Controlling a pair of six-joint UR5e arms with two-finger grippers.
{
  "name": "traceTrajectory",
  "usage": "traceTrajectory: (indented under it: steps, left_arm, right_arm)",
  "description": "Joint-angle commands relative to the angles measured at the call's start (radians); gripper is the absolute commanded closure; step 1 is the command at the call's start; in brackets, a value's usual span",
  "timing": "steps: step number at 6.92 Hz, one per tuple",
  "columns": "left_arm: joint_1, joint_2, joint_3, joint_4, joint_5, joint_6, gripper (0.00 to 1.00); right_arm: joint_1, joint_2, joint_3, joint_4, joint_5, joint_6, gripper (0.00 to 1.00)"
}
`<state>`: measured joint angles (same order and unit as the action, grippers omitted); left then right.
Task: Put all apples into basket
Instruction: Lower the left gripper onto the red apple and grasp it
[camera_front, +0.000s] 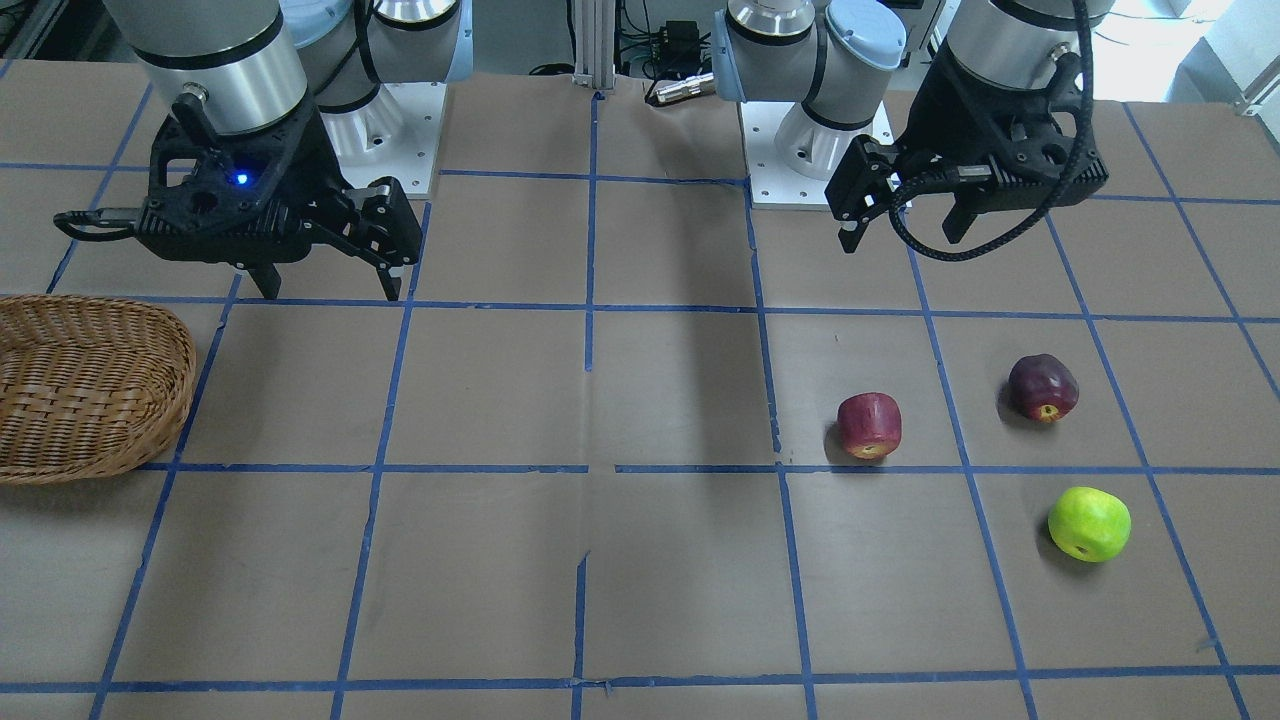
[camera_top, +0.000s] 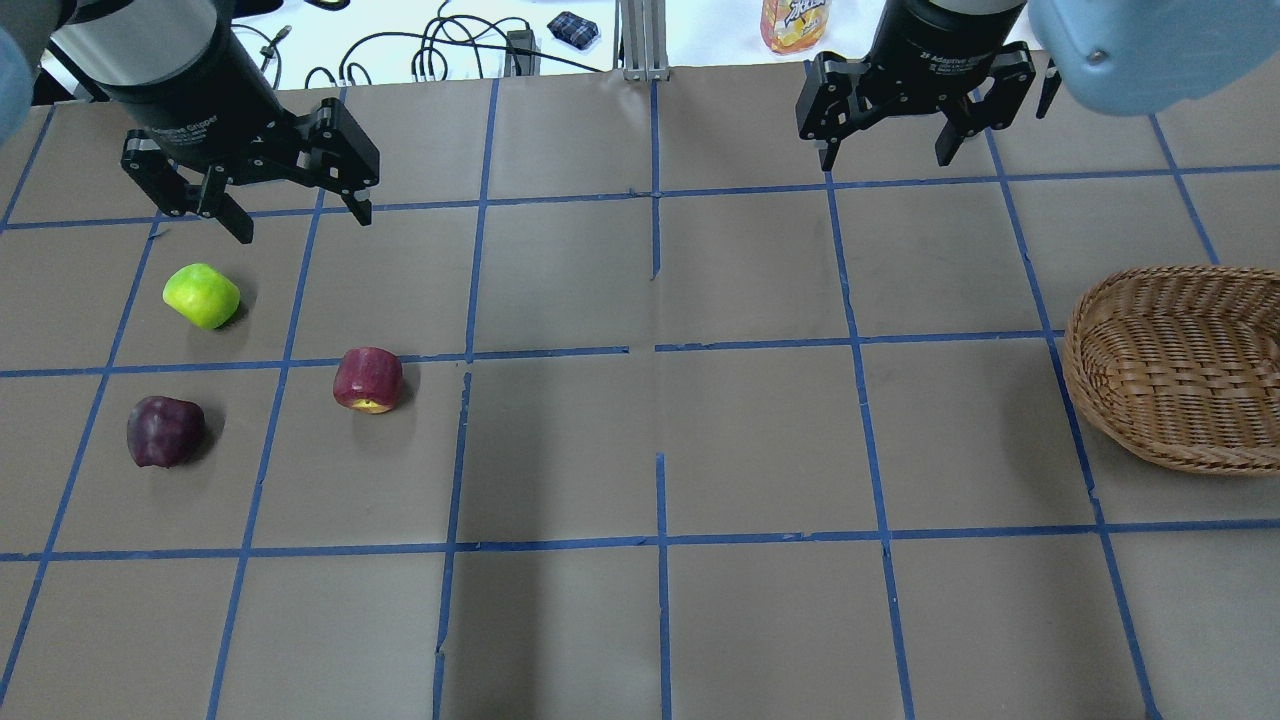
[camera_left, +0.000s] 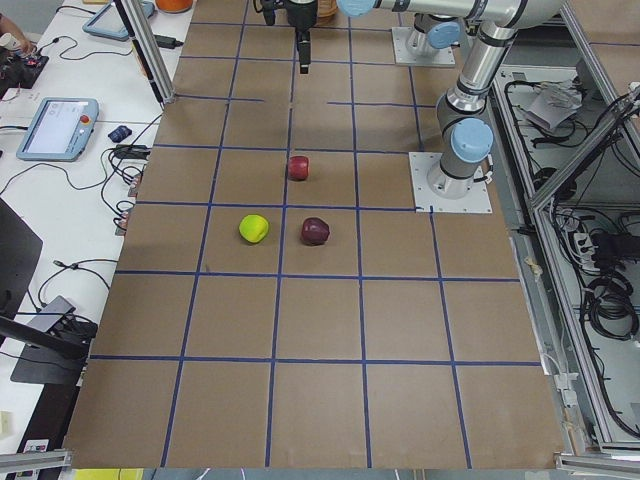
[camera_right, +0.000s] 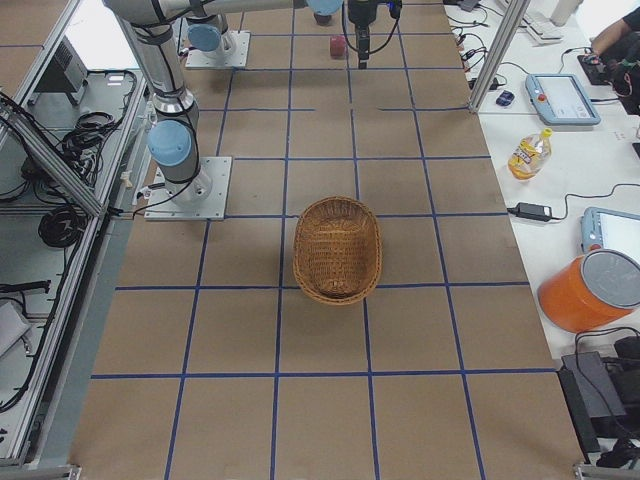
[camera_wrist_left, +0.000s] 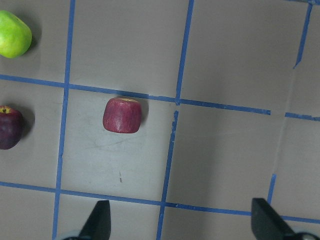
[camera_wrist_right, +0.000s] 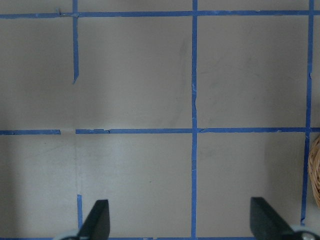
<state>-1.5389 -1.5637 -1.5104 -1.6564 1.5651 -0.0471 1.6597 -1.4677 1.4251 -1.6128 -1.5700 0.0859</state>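
Three apples lie on the table on my left side: a streaky red apple (camera_top: 368, 379) (camera_front: 869, 425) (camera_wrist_left: 122, 115), a dark maroon apple (camera_top: 164, 431) (camera_front: 1043, 387) (camera_wrist_left: 9, 128) and a lime green apple (camera_top: 201, 295) (camera_front: 1089, 523) (camera_wrist_left: 14, 34). My left gripper (camera_top: 305, 225) (camera_front: 900, 240) (camera_wrist_left: 182, 222) hangs open and empty above them, a little toward the far side. The wicker basket (camera_top: 1175, 365) (camera_front: 90, 385) (camera_right: 337, 249) stands empty at the right edge. My right gripper (camera_top: 886, 162) (camera_front: 330, 293) (camera_wrist_right: 180, 220) is open and empty, above the table to the basket's left.
The table is brown paper with a grid of blue tape. The arm bases (camera_front: 800, 140) are bolted on at the robot's side. Beyond the far edge lie cables and a juice bottle (camera_top: 795, 20). An orange bucket (camera_right: 590, 290) stands off the table.
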Motion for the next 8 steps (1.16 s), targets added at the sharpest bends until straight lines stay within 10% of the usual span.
traceTrajectory:
  steps: [1,5,8]
  left_arm:
    - [0.081,0.008,-0.147,0.083,0.007,0.241,0.00]
    - [0.250,-0.108,-0.492,0.577,-0.007,0.369,0.00]
    - [0.256,-0.240,-0.553,0.728,-0.027,0.382,0.00]
  right_arm:
    - [0.000,0.000,0.000,-0.001,-0.005,0.000,0.00]
    - [0.000,0.000,0.002,-0.010,0.005,-0.002,0.00]
    - [0.000,0.000,0.003,-0.012,0.004,-0.002,0.00]
